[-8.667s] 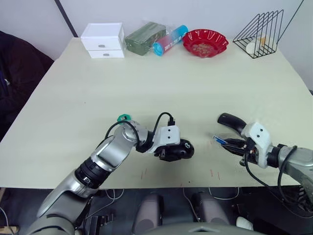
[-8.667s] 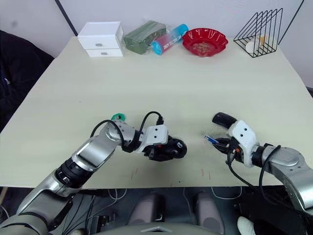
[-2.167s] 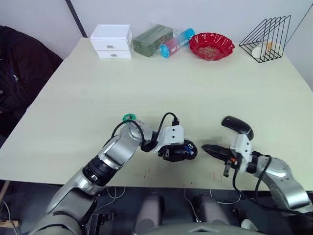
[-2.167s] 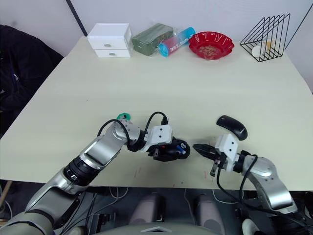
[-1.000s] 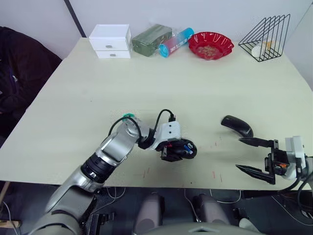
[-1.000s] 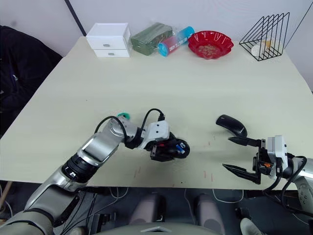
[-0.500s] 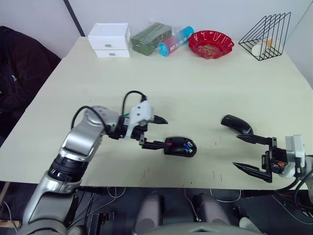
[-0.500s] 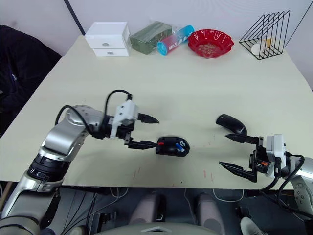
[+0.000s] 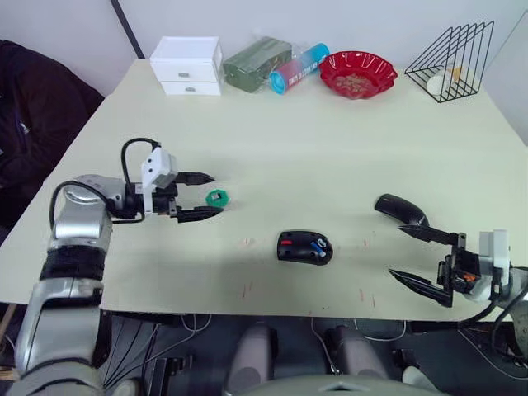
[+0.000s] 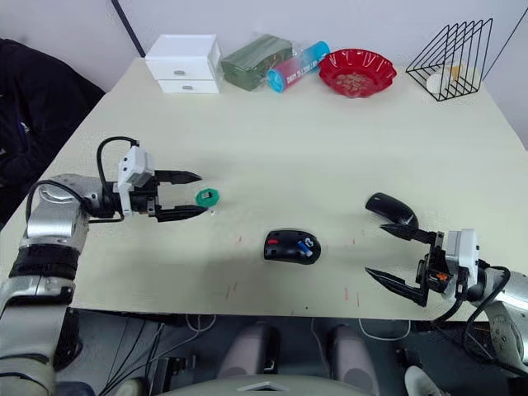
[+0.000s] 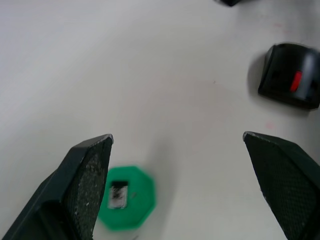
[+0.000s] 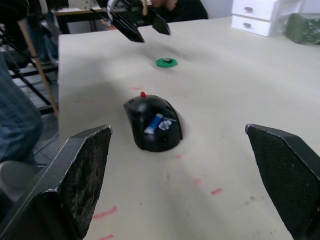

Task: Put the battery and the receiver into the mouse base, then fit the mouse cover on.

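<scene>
Pale tabletop (image 9: 330,140). Mouse base (image 9: 304,246) centre, battery (image 12: 154,123) seated. Receiver (image 11: 118,194) on green disc (image 9: 216,197), between left gripper's (image 9: 202,195) spread jaws. Right gripper (image 9: 421,259) spread, empty, beside mouse cover (image 9: 399,209). Risk: tiny receiver slips; disc skids.

Mouse base (image 9: 304,247): black, red accents inside. Battery (image 12: 154,123) seated in it: blue and white. Mouse cover (image 9: 400,209): plain glossy black. Green disc (image 11: 125,197) (small dark stub at its centre). Table (image 9: 330,148): pale cream, few red marks near front edge. Back row: white drawer box (image 9: 187,65), red bowl (image 9: 357,73), black wire rack (image 9: 455,49).
</scene>
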Robot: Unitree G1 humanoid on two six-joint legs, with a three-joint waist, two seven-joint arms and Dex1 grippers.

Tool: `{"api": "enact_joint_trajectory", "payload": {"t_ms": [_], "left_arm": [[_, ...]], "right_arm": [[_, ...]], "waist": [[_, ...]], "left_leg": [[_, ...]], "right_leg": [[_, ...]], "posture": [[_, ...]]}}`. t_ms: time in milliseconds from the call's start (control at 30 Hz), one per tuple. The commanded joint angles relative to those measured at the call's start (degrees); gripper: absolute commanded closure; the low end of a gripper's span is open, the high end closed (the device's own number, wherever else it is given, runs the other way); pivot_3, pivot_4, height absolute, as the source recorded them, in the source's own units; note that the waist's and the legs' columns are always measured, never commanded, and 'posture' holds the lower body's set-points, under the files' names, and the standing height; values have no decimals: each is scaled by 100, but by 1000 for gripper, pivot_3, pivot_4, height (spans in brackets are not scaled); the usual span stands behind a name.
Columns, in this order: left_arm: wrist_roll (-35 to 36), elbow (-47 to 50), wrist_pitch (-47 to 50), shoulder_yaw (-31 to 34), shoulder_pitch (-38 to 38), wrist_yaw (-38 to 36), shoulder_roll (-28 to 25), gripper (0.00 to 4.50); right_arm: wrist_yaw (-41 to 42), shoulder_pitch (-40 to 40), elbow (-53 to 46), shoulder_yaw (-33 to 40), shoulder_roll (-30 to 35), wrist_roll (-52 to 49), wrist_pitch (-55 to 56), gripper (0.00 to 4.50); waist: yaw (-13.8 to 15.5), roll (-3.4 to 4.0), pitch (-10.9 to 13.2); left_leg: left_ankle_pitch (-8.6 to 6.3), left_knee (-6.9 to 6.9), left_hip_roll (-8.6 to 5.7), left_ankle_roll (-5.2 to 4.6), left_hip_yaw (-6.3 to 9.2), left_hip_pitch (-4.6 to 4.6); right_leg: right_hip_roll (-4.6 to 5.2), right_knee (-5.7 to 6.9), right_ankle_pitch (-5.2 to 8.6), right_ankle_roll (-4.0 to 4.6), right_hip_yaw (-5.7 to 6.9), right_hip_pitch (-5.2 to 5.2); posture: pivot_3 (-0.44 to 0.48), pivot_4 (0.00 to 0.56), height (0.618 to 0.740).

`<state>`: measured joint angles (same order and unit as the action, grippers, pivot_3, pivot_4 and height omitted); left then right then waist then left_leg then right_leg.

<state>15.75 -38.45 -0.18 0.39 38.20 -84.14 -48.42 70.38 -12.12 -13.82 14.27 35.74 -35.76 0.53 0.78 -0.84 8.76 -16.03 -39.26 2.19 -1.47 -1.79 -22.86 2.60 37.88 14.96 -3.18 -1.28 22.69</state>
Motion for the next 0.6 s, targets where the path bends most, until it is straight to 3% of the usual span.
{"api": "enact_joint_trajectory", "payload": {"t_ms": [33, 267, 600], "left_arm": [[-200, -867, -605, 52, 452, -289, -57, 43], [-467, -1930, -1386, 20, 1018, -696, 70, 43], [-942, -2912, -1815, -22, 1484, -421, 415, 43]], "right_arm": [[-42, -148, -180, 153, -54, 56, 281, 0], [-16, -469, -60, 266, -249, 107, 802, 0], [-158, -603, -148, 94, -424, 151, 1095, 0]], "waist": [[-1, -1, 0], [1, -5, 2], [-13, -7, 3]], "left_leg": [[0, 0, 0, 0, -4, 0], [0, 0, 1, 0, -6, -1], [0, -1, 1, 0, -7, 0]], "right_leg": [[0, 1, 0, 0, -3, 0], [1, 2, -1, -1, -3, 2], [1, 5, -1, -2, -4, 1]], "posture": [[0, 150, 740], [0, 150, 740], [0, 150, 740]]}}
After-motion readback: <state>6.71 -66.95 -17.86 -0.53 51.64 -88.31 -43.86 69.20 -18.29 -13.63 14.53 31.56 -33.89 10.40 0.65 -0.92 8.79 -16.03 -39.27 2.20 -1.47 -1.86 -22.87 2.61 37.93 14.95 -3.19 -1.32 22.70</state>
